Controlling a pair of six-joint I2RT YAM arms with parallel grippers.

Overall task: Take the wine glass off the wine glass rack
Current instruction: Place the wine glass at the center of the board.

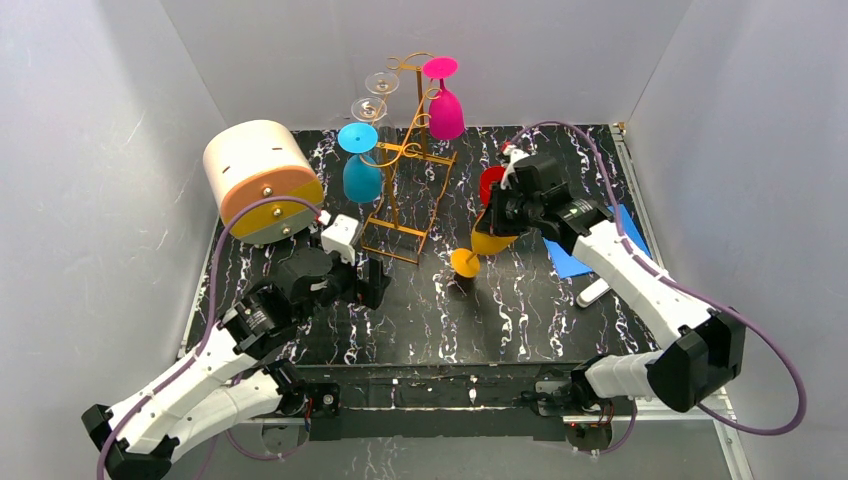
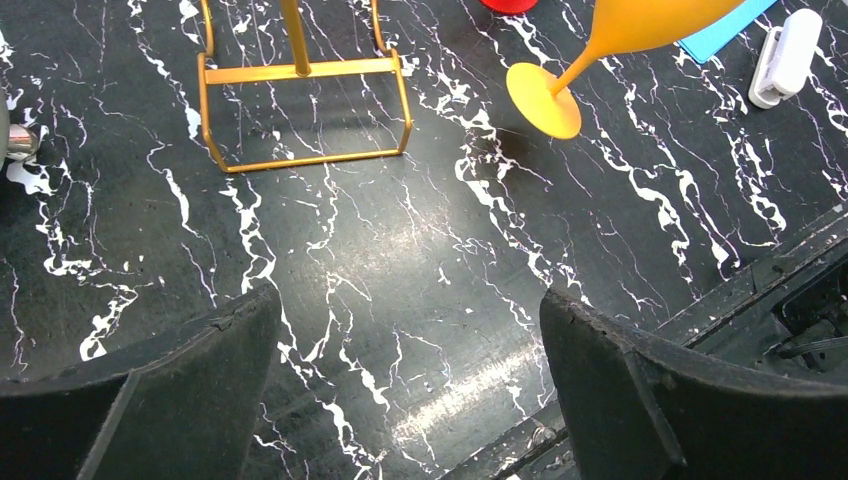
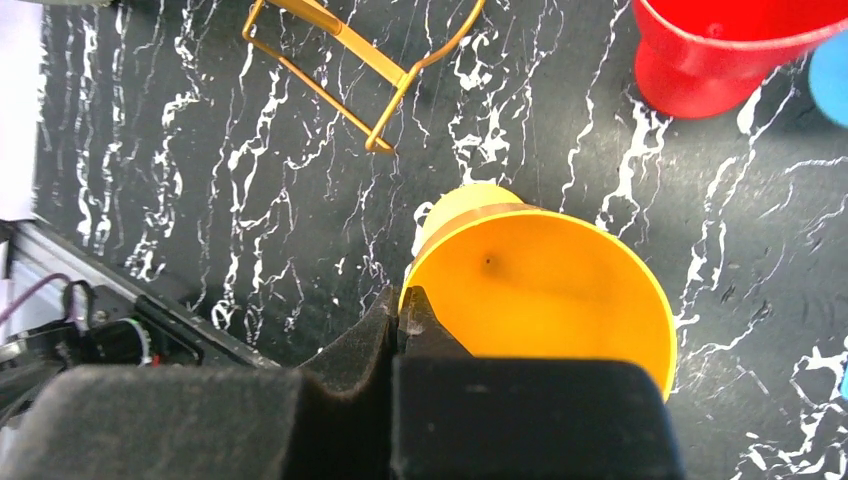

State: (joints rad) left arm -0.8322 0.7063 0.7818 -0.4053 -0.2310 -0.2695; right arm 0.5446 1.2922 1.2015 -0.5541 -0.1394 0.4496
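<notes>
Slippage is the risk: right claw [image 3: 402, 305] pinches only the rim of the orange wine glass [image 3: 540, 300], tilted beneath it and clear of the wine glass rack [image 2: 300, 71], so a jolt could drop it.
</notes>
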